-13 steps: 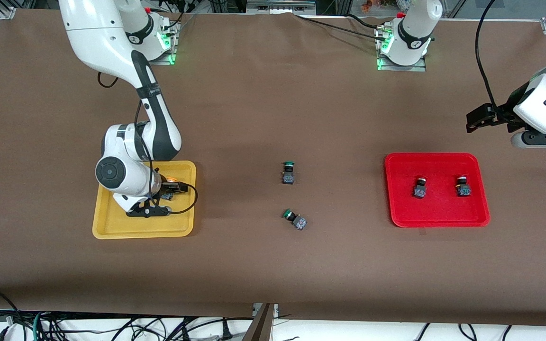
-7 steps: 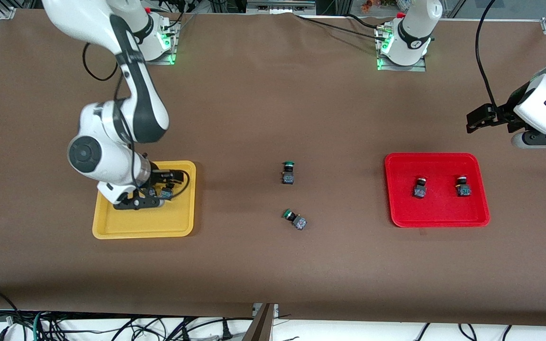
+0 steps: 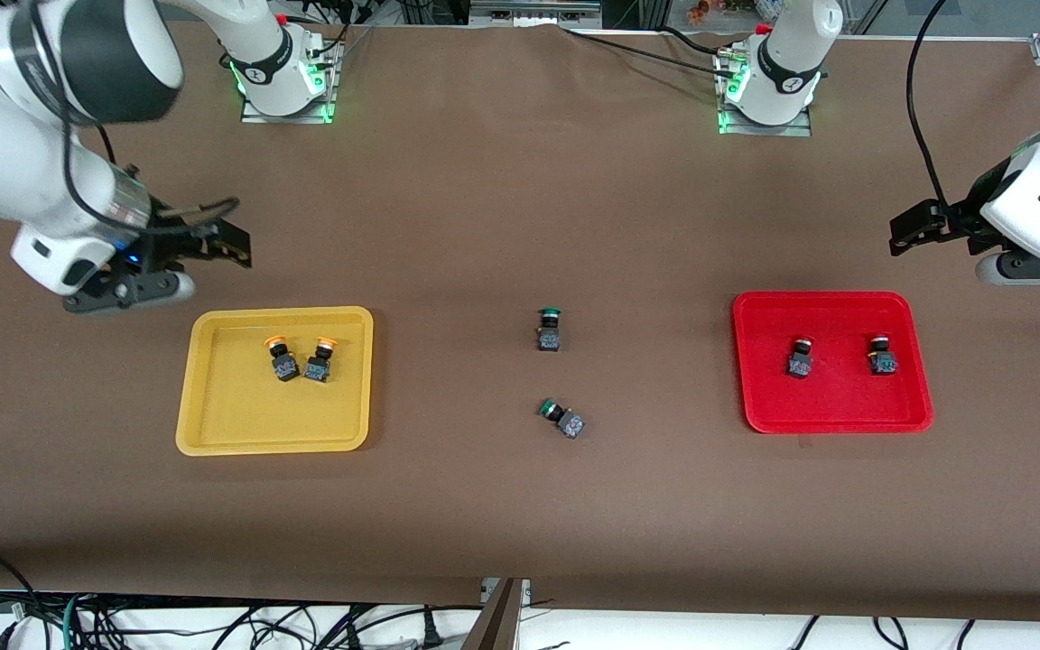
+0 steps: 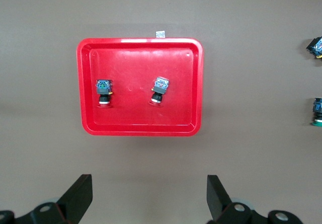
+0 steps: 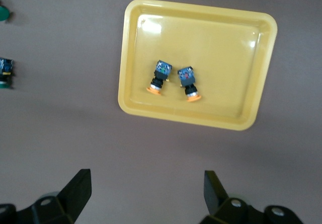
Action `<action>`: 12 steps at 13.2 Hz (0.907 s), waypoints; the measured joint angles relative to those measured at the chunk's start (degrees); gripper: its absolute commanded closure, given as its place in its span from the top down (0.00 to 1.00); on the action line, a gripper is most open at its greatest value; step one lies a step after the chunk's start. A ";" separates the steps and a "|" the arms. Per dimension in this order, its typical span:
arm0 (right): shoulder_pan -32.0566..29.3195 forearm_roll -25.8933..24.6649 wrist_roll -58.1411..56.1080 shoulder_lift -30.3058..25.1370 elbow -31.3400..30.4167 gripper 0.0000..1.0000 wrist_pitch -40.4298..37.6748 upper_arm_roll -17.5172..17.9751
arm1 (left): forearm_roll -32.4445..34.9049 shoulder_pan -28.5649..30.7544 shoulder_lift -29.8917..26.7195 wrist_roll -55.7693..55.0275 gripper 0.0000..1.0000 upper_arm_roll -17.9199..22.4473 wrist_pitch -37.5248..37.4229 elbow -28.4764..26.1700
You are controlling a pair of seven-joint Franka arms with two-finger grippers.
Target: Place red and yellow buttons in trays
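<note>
- On the brown tabletop (image 3: 484,208), the yellow tray (image 3: 213,433) lies at 9 o'clock and the red tray (image 3: 831,420) at 3.
- Right gripper (image 3: 233,244) hangs above the tabletop at the yellow tray's 11 o'clock, jaws wide, empty; left gripper (image 3: 904,230) waits at the red tray's 1 o'clock, likewise.
- Two yellow buttons (image 3: 283,358) lie side by side in the yellow tray; two red buttons (image 3: 800,357) lie apart in the red.
- Two green buttons (image 3: 549,329) lie between the trays.

You get even, bright overhead light on the brown counter (image 3: 484,226), with only soft, short shadows. White glare spots sit on the yellow tray (image 5: 151,25) and faint sheen on the red tray (image 4: 141,63). The right arm (image 3: 41,108) looks motion-blurred; everything else is sharp.
</note>
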 measured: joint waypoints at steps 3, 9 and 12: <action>-0.01 -3.94 -0.11 -6.22 -1.55 0.99 -3.89 -0.17 | 0.00 0.00 0.09 0.00 1.00 0.00 0.00 0.08; -9.77 -6.06 -0.17 -8.62 -7.34 0.99 0.12 9.19 | 0.00 0.00 0.30 0.00 1.00 0.00 0.00 0.22; -15.46 -6.25 -0.66 -8.07 -9.31 0.99 3.50 14.63 | 0.00 0.00 0.31 0.00 1.00 0.00 0.00 0.24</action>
